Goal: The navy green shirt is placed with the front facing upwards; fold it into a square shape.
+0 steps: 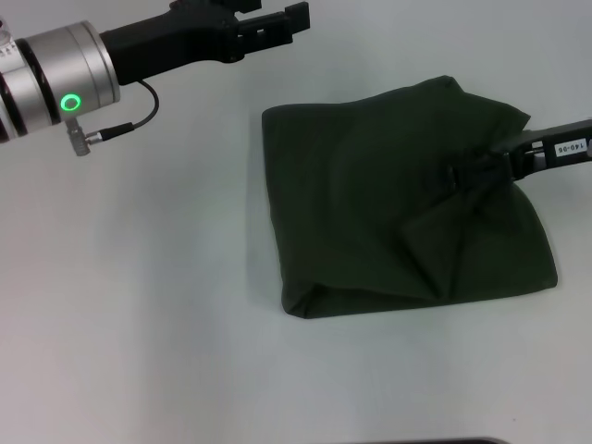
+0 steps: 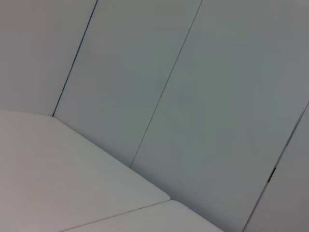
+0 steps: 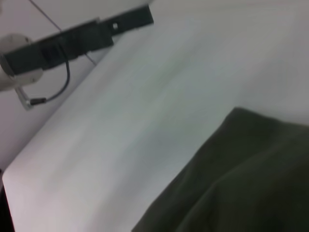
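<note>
The right gripper (image 1: 467, 171) is pinching the soft, floppy shirt (image 1: 370, 213), lying folded on the table (image 1: 139, 305), gathering limp cloth, while the left gripper (image 1: 277, 26) is hovering, fingers unreadable.

The right claw (image 1: 481, 171) carries a label "140-06".
</note>
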